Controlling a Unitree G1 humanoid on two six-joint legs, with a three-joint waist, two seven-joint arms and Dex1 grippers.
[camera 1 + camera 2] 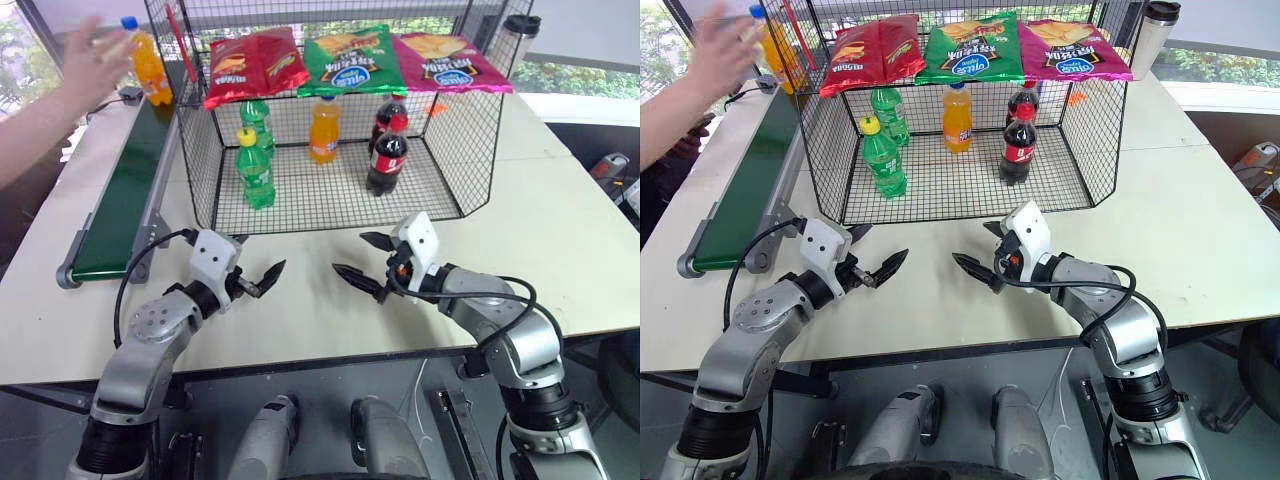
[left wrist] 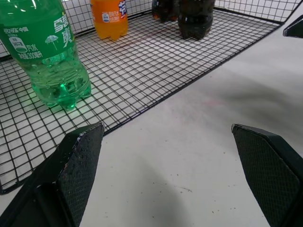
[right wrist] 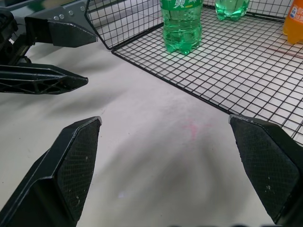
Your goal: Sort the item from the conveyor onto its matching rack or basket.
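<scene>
The sorting had not begun: a person's hand was beside the item on the conveyor's far end, while the left gripper and right gripper waited wide and empty before the basket.

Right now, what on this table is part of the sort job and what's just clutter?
Job:
- blue-capped orange soda bottle, on the conveyor's far end
- conveyor
- black wire cage
- left hand and right hand, both open

Lying about:
- steel tumbler
- chip bags atop the cage
</scene>
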